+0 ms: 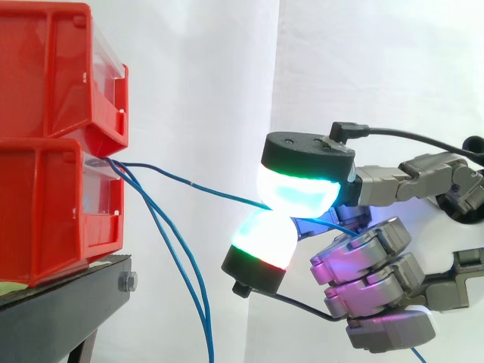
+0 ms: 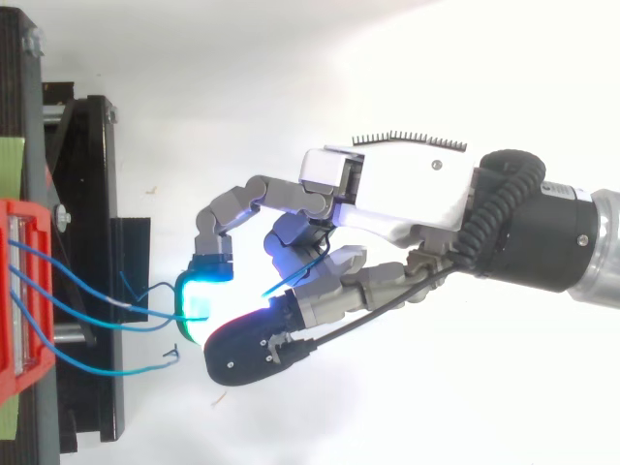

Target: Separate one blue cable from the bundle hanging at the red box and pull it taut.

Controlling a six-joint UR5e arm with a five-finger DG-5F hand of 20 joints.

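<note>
Two stacked red bins [image 1: 53, 136] stand at the left on a black stand [image 1: 68, 291]. Blue cables come out between them. One blue cable [image 1: 189, 184] runs nearly straight from the bins to my hand [image 2: 387, 203]. Two glowing fingertips [image 1: 295, 193] pinch it, one pad above and one below. The other blue cables [image 1: 185, 280] hang down in a loose bundle under the pinched one. From above, several blue cables [image 2: 68, 291] lead from the red bin [image 2: 24, 291] toward the glowing pads [image 2: 197, 295]. The remaining fingers are curled back near the palm.
A white curtain [image 1: 227, 76] backs the scene. The black stand's frame [image 2: 92, 271] lies under the cables, seen from above, with loose cable ends [image 2: 165, 363] over it. The arm comes in from the right.
</note>
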